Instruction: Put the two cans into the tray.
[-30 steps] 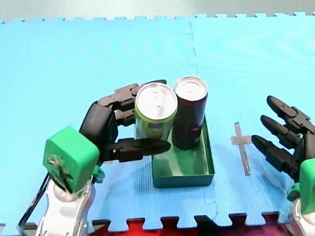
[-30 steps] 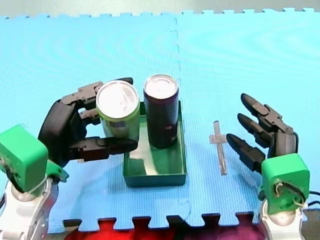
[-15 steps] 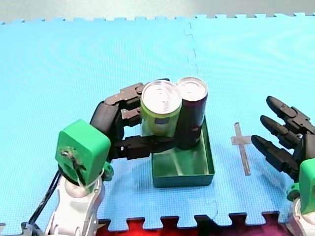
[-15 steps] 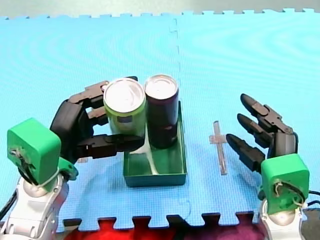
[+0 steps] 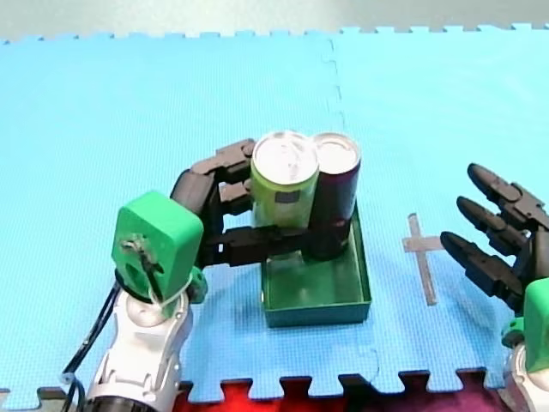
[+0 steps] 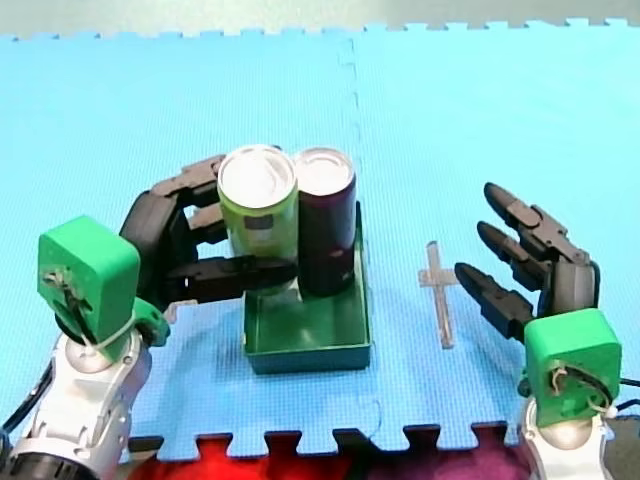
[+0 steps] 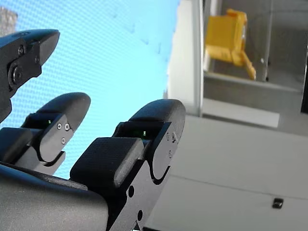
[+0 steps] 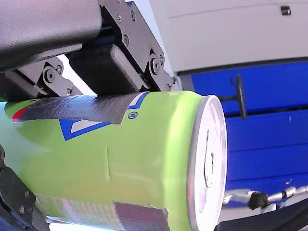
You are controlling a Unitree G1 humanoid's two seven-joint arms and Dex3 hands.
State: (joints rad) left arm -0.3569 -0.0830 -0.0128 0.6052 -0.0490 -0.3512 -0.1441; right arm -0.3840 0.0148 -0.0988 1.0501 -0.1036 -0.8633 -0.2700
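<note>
Fingers of your left hand are wrapped round the green can, holding it upright and lifted, close against the dark can that stands at the far end of the tray; your right hand is off to the right over the blue mat, holding nothing. You look to be placing the second can, which seems to sit above the tray's left wall rather than squarely inside. Your next move probably calls for a small shift inward and a gentle descent, without tipping the dark can, before you let go
</note>
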